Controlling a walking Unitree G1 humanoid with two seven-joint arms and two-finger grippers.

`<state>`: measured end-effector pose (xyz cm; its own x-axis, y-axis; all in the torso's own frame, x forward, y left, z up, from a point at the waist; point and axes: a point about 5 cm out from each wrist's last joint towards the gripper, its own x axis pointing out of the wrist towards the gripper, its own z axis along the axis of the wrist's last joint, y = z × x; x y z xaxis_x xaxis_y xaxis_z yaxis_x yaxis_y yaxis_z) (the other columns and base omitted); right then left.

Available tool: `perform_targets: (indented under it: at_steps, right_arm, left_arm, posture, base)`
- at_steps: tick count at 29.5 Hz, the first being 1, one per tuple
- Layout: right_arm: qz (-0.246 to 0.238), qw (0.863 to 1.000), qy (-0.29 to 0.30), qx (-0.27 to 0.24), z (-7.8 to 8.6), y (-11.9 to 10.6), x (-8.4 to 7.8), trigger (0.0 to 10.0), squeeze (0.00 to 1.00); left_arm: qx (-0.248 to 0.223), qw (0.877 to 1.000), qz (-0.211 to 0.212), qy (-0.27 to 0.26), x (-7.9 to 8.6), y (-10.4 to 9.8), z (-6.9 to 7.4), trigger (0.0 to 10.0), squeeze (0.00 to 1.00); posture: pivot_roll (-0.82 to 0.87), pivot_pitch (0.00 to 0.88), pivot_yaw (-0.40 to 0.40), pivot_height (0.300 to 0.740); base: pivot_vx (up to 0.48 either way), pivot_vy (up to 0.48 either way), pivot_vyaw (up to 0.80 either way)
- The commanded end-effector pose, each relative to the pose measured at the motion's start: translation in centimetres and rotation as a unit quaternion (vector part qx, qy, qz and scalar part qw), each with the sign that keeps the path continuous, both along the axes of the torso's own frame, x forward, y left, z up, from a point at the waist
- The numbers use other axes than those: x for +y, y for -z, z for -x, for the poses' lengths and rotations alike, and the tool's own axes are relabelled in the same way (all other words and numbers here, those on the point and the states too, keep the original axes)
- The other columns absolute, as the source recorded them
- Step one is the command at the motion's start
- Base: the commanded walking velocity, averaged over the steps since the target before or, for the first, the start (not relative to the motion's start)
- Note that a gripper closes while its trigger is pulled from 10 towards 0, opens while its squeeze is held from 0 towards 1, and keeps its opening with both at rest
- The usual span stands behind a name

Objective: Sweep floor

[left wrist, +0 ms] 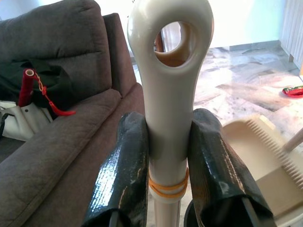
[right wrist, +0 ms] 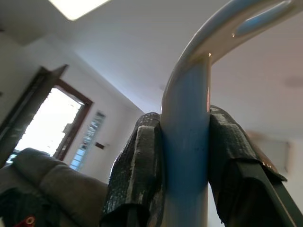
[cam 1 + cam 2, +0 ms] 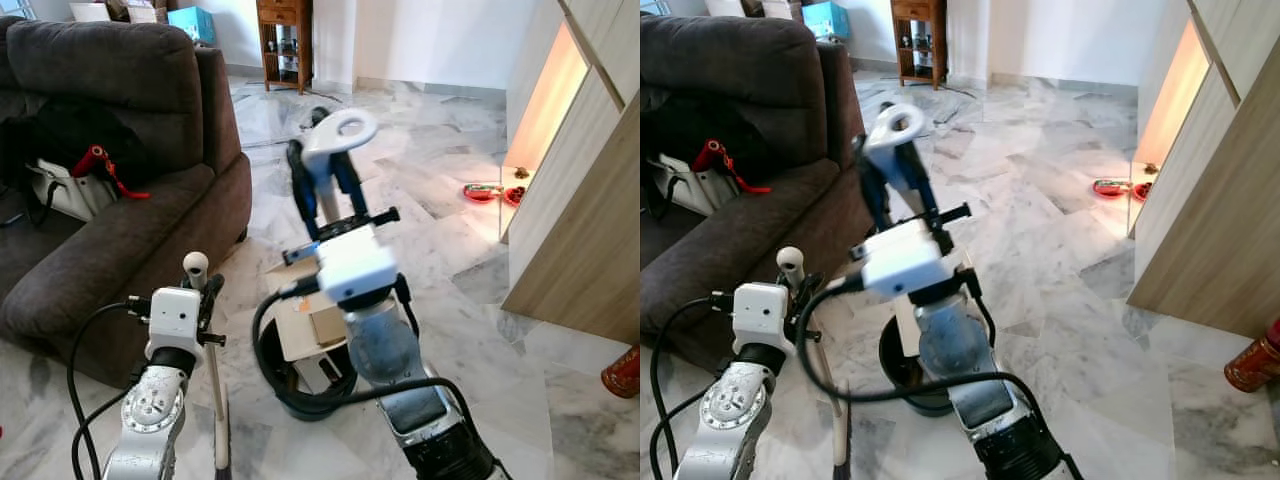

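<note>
Cream plastic is what both of your claws are clamped on. Your left claw (image 3: 205,285) sits low and close to your body, its black fingers (image 1: 124,165) pinched on either side of the broom handle (image 1: 168,90) just below the hanging loop at its top; the shaft runs almost straight down from that grip towards the marble floor (image 3: 470,300), so its long axis is near upright and the sweeping end lies below and just ahead of your left wrist, too hidden to make out. Your right claw (image 3: 322,195) is raised higher and a little further forward, closed on the dustpan handle (image 3: 338,135), which also stands close to vertical with its looped end uppermost. The dustpan (image 1: 265,156) hangs below that grip, its toothed edge visible from the left wrist camera, just beside the broom shaft. Beneath your right arm a dark round bin (image 3: 300,385) stands on the floor with cardboard pieces (image 3: 310,325) sticking up out of it. Beyond, the brown sofa (image 3: 110,200) flanks your left, carrying a white bag (image 3: 65,185) and a red-handled item. Open marble stretches ahead; small red dishes (image 3: 482,191) lie far off by the wooden cabinet (image 3: 575,180).
</note>
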<state>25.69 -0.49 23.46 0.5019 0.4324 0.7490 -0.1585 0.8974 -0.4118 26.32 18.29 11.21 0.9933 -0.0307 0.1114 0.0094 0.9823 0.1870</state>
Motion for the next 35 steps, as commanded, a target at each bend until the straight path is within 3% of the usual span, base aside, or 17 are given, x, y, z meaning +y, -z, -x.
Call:
perform_targets:
  at_steps: [1, 10, 35]
  right_arm:
    - [-0.006, 0.998, -0.02, -0.066, 1.5, -1.9, 0.5, 10.0, 0.0]
    - [-0.01, 0.997, -0.026, -0.067, 1.8, -1.9, 0.8, 10.0, 0.0]
    - [0.038, 0.991, -0.017, -0.124, 2.8, -1.6, 1.5, 10.0, 0.0]
  left_arm:
    - [-0.029, 1.0, -0.004, 0.009, -0.3, -1.5, -0.2, 10.0, 0.0]
    - [-0.03, 0.999, -0.006, 0.018, -0.5, -1.5, -0.2, 10.0, 0.0]
    - [-0.035, 0.999, -0.001, 0.025, -1.2, -1.6, -0.5, 10.0, 0.0]
  posture:
    - [0.0, 0.0, 0.033, 0.74]
    - [0.0, 0.0, 0.037, 0.74]
    - [0.0, 0.0, 0.027, 0.74]
  base:
    - [0.0, 0.0, 0.0]
    - [0.0, 0.0, 0.0]
    - [0.0, 0.0, 0.0]
